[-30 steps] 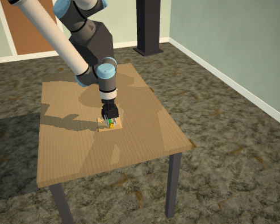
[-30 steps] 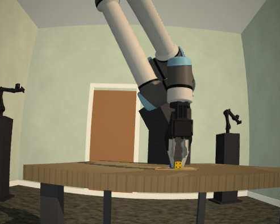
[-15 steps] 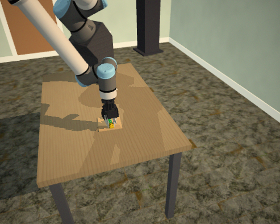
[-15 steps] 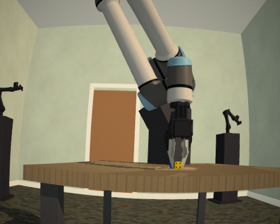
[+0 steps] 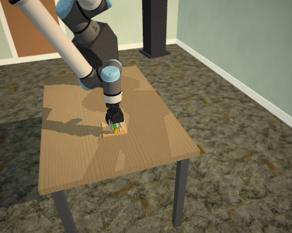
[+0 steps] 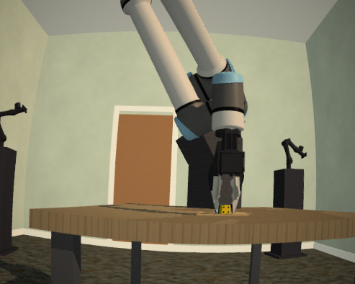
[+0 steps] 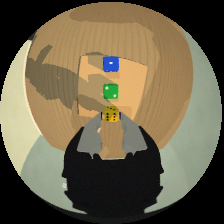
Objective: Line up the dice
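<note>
The tan mat point(image 5: 106, 133) point(image 6: 243, 214) point(image 7: 134, 82) carries three dice in a nearly straight row in the wrist view. The blue die point(image 7: 111, 64), one pip up, is nearest the base. The green die point(image 7: 111, 91) point(image 5: 114, 126), two pips up, is in the middle. The yellow die point(image 7: 111, 115) point(image 6: 225, 209) point(image 5: 116, 130) is farthest; its top shows several pips, exact number unclear. It looks flat on the mat. My gripper point(image 7: 110, 112) point(image 6: 225, 210) point(image 5: 115, 130) is slightly open, one finger on each side of the yellow die with narrow gaps. The gripper hides blue in the top view.
The wooden table point(image 5: 79, 154) point(image 6: 150, 225) extends around the mat, with arm shadows across it. The robot's base column point(image 5: 98, 44) stands behind the table's back edge. The green die stands close behind the yellow one, near the fingers.
</note>
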Motion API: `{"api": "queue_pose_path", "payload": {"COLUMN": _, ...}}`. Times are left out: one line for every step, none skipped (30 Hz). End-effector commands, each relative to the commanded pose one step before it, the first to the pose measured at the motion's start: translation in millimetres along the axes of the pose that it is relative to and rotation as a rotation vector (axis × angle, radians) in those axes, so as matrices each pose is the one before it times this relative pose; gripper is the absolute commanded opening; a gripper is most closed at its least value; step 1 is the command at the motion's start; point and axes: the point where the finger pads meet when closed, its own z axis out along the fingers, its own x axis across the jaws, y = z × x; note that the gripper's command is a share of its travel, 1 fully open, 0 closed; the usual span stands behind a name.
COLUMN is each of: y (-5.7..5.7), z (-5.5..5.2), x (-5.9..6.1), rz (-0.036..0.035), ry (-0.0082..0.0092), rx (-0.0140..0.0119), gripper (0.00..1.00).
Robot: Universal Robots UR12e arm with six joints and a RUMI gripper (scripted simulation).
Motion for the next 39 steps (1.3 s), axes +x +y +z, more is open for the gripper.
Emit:
{"api": "queue_pose_path", "payload": {"y": 0.42, "z": -0.53, "x": 0.05, "rz": 0.00002, "ry": -0.00001, "rx": -0.00095, "gripper": 0.24}}
{"api": "queue_pose_path", "payload": {"y": 0.0, "z": 0.0, "x": 0.0, "rz": 0.0, "ry": 0.0, "rx": 0.0, "gripper": 0.24}}
{"api": "queue_pose_path", "payload": {"y": 0.0, "z": 0.0, "x": 0.0, "rz": 0.0, "ry": 0.0, "rx": 0.0, "gripper": 0.24}}
{"api": "queue_pose_path", "payload": {"y": 0.0, "z": 0.0, "x": 0.0, "rz": 0.0, "ry": 0.0, "rx": 0.0, "gripper": 0.24}}
{"api": "queue_pose_path", "payload": {"y": 0.0, "z": 0.0, "x": 0.0, "rz": 0.0, "ry": 0.0, "rx": 0.0, "gripper": 0.24}}
{"api": "queue_pose_path", "payload": {"y": 0.0, "z": 0.0, "x": 0.0, "rz": 0.0, "ry": 0.0, "rx": 0.0, "gripper": 0.24}}
{"api": "queue_pose_path", "payload": {"y": 0.0, "z": 0.0, "x": 0.0, "rz": 0.0, "ry": 0.0, "rx": 0.0, "gripper": 0.24}}
{"api": "queue_pose_path", "payload": {"y": 0.0, "z": -0.03, "x": 0.0, "rz": 0.0, "ry": 0.0, "rx": 0.0, "gripper": 0.24}}
{"api": "queue_pose_path", "payload": {"y": 0.0, "z": -0.21, "x": 0.0, "rz": 0.0, "ry": 0.0, "rx": 0.0, "gripper": 0.24}}
{"api": "queue_pose_path", "payload": {"y": 0.0, "z": -0.54, "x": 0.0, "rz": 0.0, "ry": 0.0, "rx": 0.0, "gripper": 0.24}}
{"api": "queue_pose_path", "payload": {"y": 0.0, "z": -0.98, "x": 0.0, "rz": 0.0, "ry": 0.0, "rx": 0.0, "gripper": 0.24}}
{"api": "queue_pose_path", "payload": {"y": 0.0, "z": -1.5, "x": 0.0, "rz": 0.0, "ry": 0.0, "rx": 0.0, "gripper": 0.24}}
{"api": "queue_pose_path", "payload": {"y": 0.0, "z": 0.0, "x": 0.0, "rz": 0.0, "ry": 0.0, "rx": 0.0, "gripper": 0.24}}
{"api": "queue_pose_path", "payload": {"y": 0.0, "z": 0.0, "x": 0.0, "rz": 0.0, "ry": 0.0, "rx": 0.0, "gripper": 0.24}}
{"api": "queue_pose_path", "payload": {"y": 0.0, "z": -2.06, "x": 0.0, "rz": 0.0, "ry": 0.0, "rx": 0.0, "gripper": 0.24}}
{"api": "queue_pose_path", "payload": {"y": 0.0, "z": -2.65, "x": 0.0, "rz": 0.0, "ry": 0.0, "rx": 0.0, "gripper": 0.24}}
{"api": "queue_pose_path", "payload": {"y": 0.0, "z": -3.22, "x": 0.0, "rz": 0.0, "ry": 0.0, "rx": 0.0, "gripper": 0.24}}
{"api": "queue_pose_path", "payload": {"y": 0.0, "z": -3.77, "x": 0.0, "rz": 0.0, "ry": 0.0, "rx": 0.0, "gripper": 0.24}}
{"api": "queue_pose_path", "payload": {"y": 0.0, "z": -4.27, "x": 0.0, "rz": 0.0, "ry": 0.0, "rx": 0.0, "gripper": 0.24}}
{"api": "queue_pose_path", "payload": {"y": 0.0, "z": -4.71, "x": 0.0, "rz": 0.0, "ry": 0.0, "rx": 0.0, "gripper": 0.24}}
{"api": "queue_pose_path", "payload": {"y": 0.0, "z": -5.07, "x": 0.0, "rz": 0.0, "ry": 0.0, "rx": 0.0, "gripper": 0.24}}
{"api": "queue_pose_path", "payload": {"y": 0.0, "z": -5.34, "x": 0.0, "rz": 0.0, "ry": 0.0, "rx": 0.0, "gripper": 0.24}}
{"api": "queue_pose_path", "payload": {"y": 0.0, "z": -5.52, "x": 0.0, "rz": 0.0, "ry": 0.0, "rx": 0.0, "gripper": 0.24}}
{"api": "queue_pose_path", "payload": {"y": 0.0, "z": -5.61, "x": 0.0, "rz": 0.0, "ry": 0.0, "rx": 0.0, "gripper": 0.24}}
{"api": "queue_pose_path", "payload": {"y": 0.0, "z": -5.59, "x": 0.0, "rz": 0.0, "ry": 0.0, "rx": 0.0, "gripper": 0.24}}
{"api": "queue_pose_path", "payload": {"y": 0.0, "z": -5.48, "x": 0.0, "rz": 0.0, "ry": 0.0, "rx": 0.0, "gripper": 0.24}}
{"api": "queue_pose_path", "payload": {"y": 0.0, "z": -5.27, "x": 0.0, "rz": 0.0, "ry": 0.0, "rx": 0.0, "gripper": 0.24}}
{"api": "queue_pose_path", "payload": {"y": 0.0, "z": -4.98, "x": 0.0, "rz": 0.0, "ry": 0.0, "rx": 0.0, "gripper": 0.24}}
{"api": "queue_pose_path", "payload": {"y": 0.0, "z": -4.6, "x": 0.0, "rz": 0.0, "ry": 0.0, "rx": 0.0, "gripper": 0.24}}
{"api": "queue_pose_path", "payload": {"y": 0.0, "z": 0.0, "x": 0.0, "rz": 0.0, "ry": 0.0, "rx": 0.0, "gripper": 0.24}}
{"api": "queue_pose_path", "payload": {"y": 0.0, "z": 0.0, "x": 0.0, "rz": 0.0, "ry": 0.0, "rx": 0.0, "gripper": 0.24}}
{"api": "queue_pose_path", "payload": {"y": 0.0, "z": -4.16, "x": 0.0, "rz": 0.0, "ry": 0.0, "rx": 0.0, "gripper": 0.24}}
{"api": "queue_pose_path", "payload": {"y": 0.0, "z": -3.65, "x": 0.0, "rz": 0.0, "ry": 0.0, "rx": 0.0, "gripper": 0.24}}
{"api": "queue_pose_path", "payload": {"y": 0.0, "z": -3.11, "x": 0.0, "rz": 0.0, "ry": 0.0, "rx": 0.0, "gripper": 0.24}}
{"api": "queue_pose_path", "payload": {"y": -0.01, "z": -2.55, "x": 0.0, "rz": 0.0, "ry": 0.0, "rx": 0.0, "gripper": 0.24}}
{"api": "queue_pose_path", "payload": {"y": 0.01, "z": -1.98, "x": 0.0, "rz": 0.0, "ry": 0.0, "rx": 0.0, "gripper": 0.24}}
{"api": "queue_pose_path", "payload": {"y": 0.0, "z": -1.44, "x": 0.0, "rz": 0.0, "ry": 0.0, "rx": 0.0, "gripper": 0.24}}
{"api": "queue_pose_path", "payload": {"y": 0.0, "z": -0.94, "x": 0.0, "rz": 0.0, "ry": 0.0, "rx": 0.0, "gripper": 0.24}}
{"api": "queue_pose_path", "payload": {"y": 0.0, "z": -0.52, "x": 0.0, "rz": 0.0, "ry": 0.0, "rx": 0.0, "gripper": 0.24}}
